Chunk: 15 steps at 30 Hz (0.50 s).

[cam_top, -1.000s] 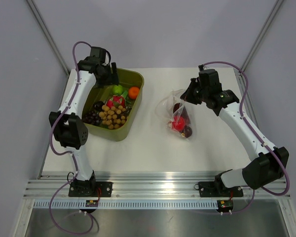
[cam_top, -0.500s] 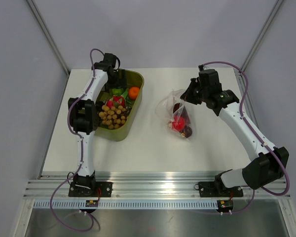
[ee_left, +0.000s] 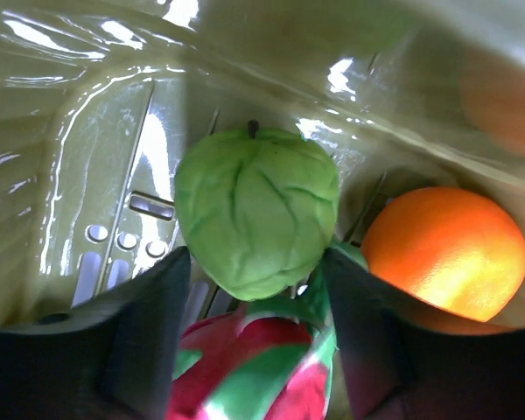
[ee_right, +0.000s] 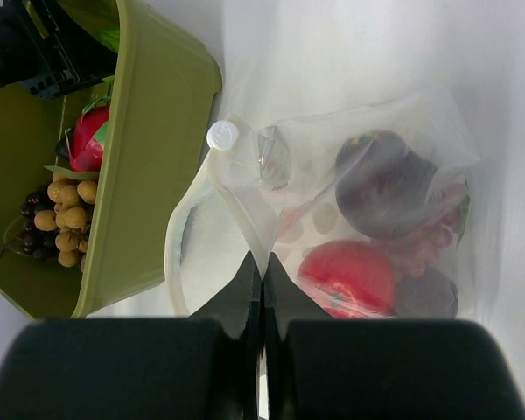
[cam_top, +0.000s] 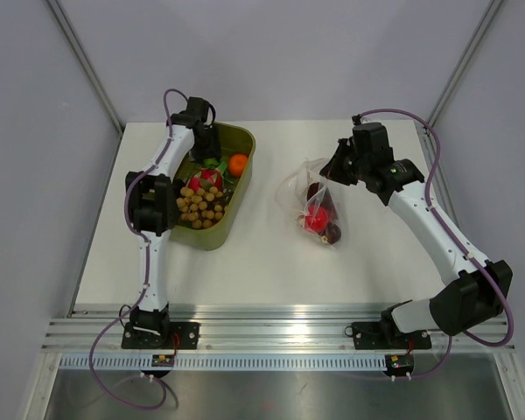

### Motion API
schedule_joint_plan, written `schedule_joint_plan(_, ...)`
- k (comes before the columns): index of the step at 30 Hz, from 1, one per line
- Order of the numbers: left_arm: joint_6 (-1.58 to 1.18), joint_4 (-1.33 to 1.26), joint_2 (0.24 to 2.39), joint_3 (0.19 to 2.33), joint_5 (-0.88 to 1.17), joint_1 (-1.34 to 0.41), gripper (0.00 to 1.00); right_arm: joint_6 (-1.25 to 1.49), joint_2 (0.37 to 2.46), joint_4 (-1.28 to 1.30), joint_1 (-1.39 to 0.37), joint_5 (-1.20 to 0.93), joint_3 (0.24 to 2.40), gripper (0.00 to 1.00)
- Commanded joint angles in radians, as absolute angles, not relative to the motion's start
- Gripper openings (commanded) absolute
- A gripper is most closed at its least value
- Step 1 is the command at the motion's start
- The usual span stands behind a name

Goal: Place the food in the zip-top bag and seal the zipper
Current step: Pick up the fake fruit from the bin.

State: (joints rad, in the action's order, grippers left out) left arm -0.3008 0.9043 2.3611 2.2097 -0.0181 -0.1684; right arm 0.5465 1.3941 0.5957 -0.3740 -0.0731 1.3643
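The clear zip-top bag (cam_top: 315, 203) lies right of the tub, holding a red fruit (ee_right: 348, 275) and dark purple pieces (ee_right: 388, 185). My right gripper (ee_right: 262, 262) is shut on the bag's zipper edge (ee_right: 236, 206), holding its mouth open toward the tub; it shows in the top view (cam_top: 339, 166). My left gripper (ee_left: 255, 280) is open inside the olive-green tub (cam_top: 234, 210), its fingers either side of a bright green toy fruit (ee_left: 255, 210). An orange (ee_left: 444, 252) lies to its right and a red-and-green fruit (ee_left: 254, 367) lies below it.
The tub also holds a bunch of tan round fruits (cam_top: 199, 205) and dark grapes (ee_right: 31, 229). A white round cap (ee_right: 222, 135) sits on the bag by the tub's corner. Grey walls enclose the white table (cam_top: 271, 262).
My left arm has swung from the tub's left rim into the tub's far end, over the green fruit. The right arm and the bag have not moved.
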Motion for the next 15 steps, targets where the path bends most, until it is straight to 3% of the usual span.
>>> schedule_joint_plan(1, -0.291, 0.87, 2.307, 2.23, -0.021, -0.169, 0.5, 0.541, 1.376, 0.558, -0.379, -0.086, 1.387, 0.0)
schedule_joint_plan(6, -0.284, 0.841, 2.183, 2.178, -0.051, -0.169, 0.37, 0.546, 1.371, 0.554, -0.379, -0.089, 1.381, 0.0)
schedule_joint_plan(15, -0.284, 0.816, 1.95, 2.063, -0.069, -0.169, 0.33, 0.551, 1.359, 0.548, -0.379, -0.1, 1.37, 0.0)
